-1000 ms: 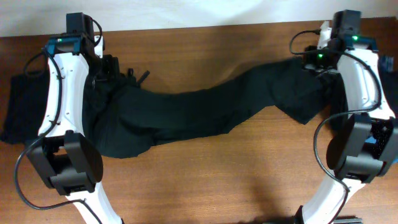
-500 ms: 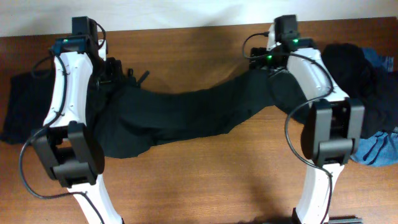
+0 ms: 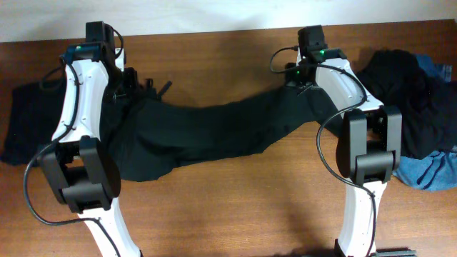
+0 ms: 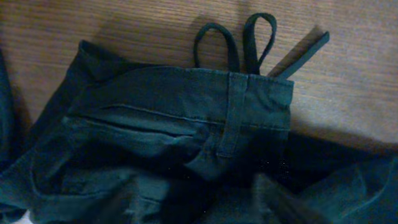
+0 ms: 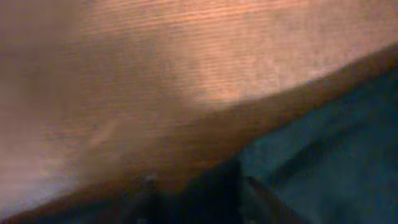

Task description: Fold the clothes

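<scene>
We log the left arm (image 3: pixel 71 107) running up the left side of the overhead frame, wrist bent inward at upper left, left gripper (image 3: pixel 133 82) pointing down. Right arm (image 3: pixel 350 93) leans up-left to top centre-right, right gripper (image 3: pixel 300 80) turned down. In the wrist views the fingers (image 4: pixel 280 202) blur at the bottom edge, so we cannot judge either grip.

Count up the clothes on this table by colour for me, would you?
Black: 3, the long trousers, a dark piece at the left edge, and a heap at the right that may hide more.
Blue: 1, a blue cloth poking out beside that heap.
Total: 4 that can be told apart.
</scene>
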Tool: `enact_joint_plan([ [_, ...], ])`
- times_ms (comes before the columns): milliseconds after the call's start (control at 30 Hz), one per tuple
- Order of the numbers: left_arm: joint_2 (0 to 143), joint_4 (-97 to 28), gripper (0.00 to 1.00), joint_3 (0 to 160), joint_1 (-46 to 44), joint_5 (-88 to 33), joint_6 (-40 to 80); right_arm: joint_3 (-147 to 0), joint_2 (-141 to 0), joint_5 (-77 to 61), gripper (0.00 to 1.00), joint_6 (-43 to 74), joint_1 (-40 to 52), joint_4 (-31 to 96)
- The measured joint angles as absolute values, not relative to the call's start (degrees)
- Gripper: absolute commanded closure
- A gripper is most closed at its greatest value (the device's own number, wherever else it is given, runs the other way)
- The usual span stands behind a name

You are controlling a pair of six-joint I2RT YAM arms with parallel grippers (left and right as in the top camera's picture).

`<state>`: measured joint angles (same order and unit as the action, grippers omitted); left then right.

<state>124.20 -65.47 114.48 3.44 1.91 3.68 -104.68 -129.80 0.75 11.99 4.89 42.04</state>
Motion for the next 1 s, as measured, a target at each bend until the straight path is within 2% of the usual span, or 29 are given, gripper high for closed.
enact_joint_plan([
  [67,124.25,-65.47,0.79,114.48,3.46,1.87,4.01,-104.68,-129.82,1.28,0.96,11.97,4.89,42.65],
  [167,124.25,-65.49,0.97,114.48,3.46,1.78,4.12,-104.68,-129.82,2.17,0.96,12.21,4.89,43.44],
  [200,124.25,-65.54,1.00,114.48,3.51,1.72,4.08,-104.68,-129.82,2.44,0.96,12.21,4.89,43.72],
  [467,124.31,-69.58,1.00,115.09,4.05,1.72,3.95,-110.54,-129.80,5.34,0.96,11.77,4.93,51.66],
  [500,124.31,-70.08,0.98,115.48,4.10,1.74,3.95,-112.07,-129.80,5.65,0.96,11.68,4.93,52.90],
  [533,124.31,-70.74,0.89,116.14,4.10,1.72,3.97,-113.49,-129.80,5.93,0.96,11.55,4.93,54.06],
  [567,124.33,-71.35,0.67,117.01,4.12,1.72,4.14,-115.00,-129.69,6.22,0.96,11.46,4.93,55.27],
  [667,124.33,-71.90,0.57,118.54,4.16,1.72,4.08,-117.40,-128.84,6.61,0.96,11.33,4.93,56.53],
  [733,124.33,-72.49,0.35,118.76,4.36,1.72,3.73,-117.78,-128.18,6.68,0.96,11.35,4.93,56.73],
  [767,124.33,-72.69,0.32,118.76,4.56,1.74,3.84,-117.93,-127.96,6.68,0.96,11.33,4.93,56.88],
  [1000,124.73,-70.13,0.32,118.76,8.08,1.52,4.12,-117.97,-127.79,6.70,0.96,11.33,4.93,57.39],
])
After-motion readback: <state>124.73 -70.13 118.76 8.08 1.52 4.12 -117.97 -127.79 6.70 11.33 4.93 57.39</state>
